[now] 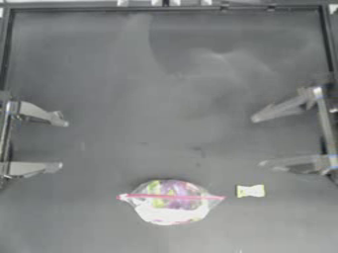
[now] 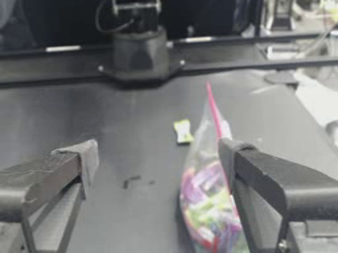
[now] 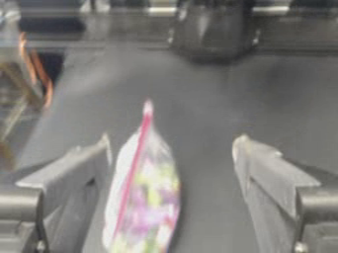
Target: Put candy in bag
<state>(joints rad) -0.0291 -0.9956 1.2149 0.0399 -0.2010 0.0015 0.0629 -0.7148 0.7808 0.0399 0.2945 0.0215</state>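
The bag, clear plastic with a pink-red seal strip and multicoloured sweets inside, lies flat near the table's front edge, about at its middle. The candy, a small pale yellow-green wrapped sweet, lies on the table just right of the bag, apart from it. My left gripper is open at the left side, well away from both. Its wrist view shows the bag and the candy beyond its open jaws. At the right side my right gripper is open and empty, a little behind the candy. The right wrist view holds the bag but not the candy.
The dark table stretches back to a frame rail. The right arm's base shows across the table in the left wrist view, and cables hang at the table's side in the right wrist view.
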